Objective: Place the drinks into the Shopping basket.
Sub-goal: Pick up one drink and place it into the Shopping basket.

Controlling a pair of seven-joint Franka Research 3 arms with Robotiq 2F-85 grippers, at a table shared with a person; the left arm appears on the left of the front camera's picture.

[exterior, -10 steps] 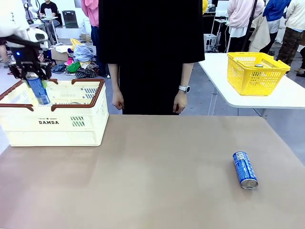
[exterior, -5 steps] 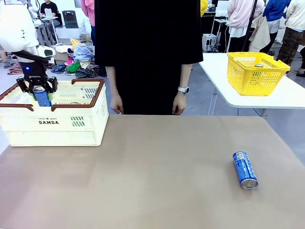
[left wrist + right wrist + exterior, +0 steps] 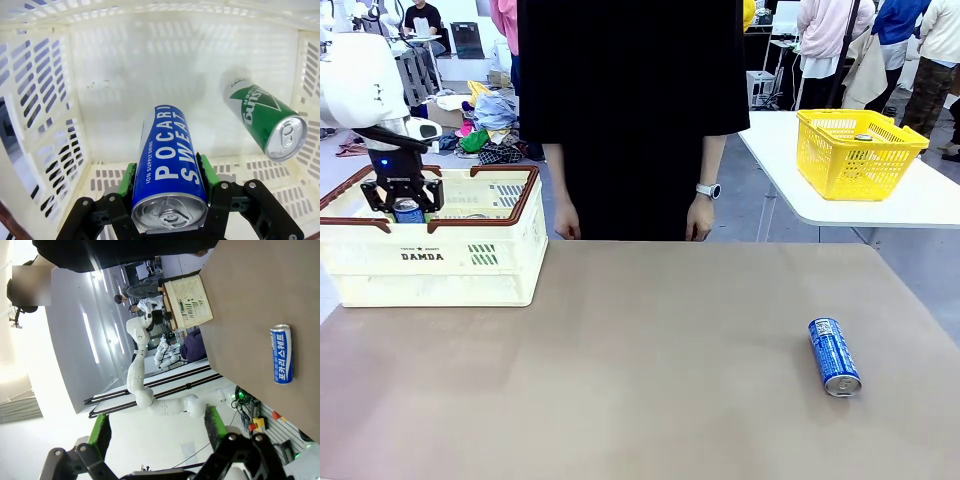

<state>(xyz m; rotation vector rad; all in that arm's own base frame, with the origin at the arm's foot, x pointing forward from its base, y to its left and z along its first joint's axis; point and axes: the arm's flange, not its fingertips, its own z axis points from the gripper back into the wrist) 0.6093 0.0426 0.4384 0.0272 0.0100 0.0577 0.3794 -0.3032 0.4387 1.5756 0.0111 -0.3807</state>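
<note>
Left tool (image 3: 169, 174) holds Pocari Sweat can (image 3: 167, 150) in Shopping basket (image 3: 430, 265) beside green can (image 3: 262, 117); right tool (image 3: 157, 432) released; blue can (image 3: 834, 356) on bench (image 3: 620, 380).

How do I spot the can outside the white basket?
On the brown table, look near right, far from the cream Shopping basket at left. A blue can lies there on its side, alone; the second blue can and the green can are inside the basket.

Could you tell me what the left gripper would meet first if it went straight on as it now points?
Most likely the bare white floor of the Shopping basket, with the blue can in the left gripper touching down first. The green can lies off to one side, though depth is unclear.
</note>
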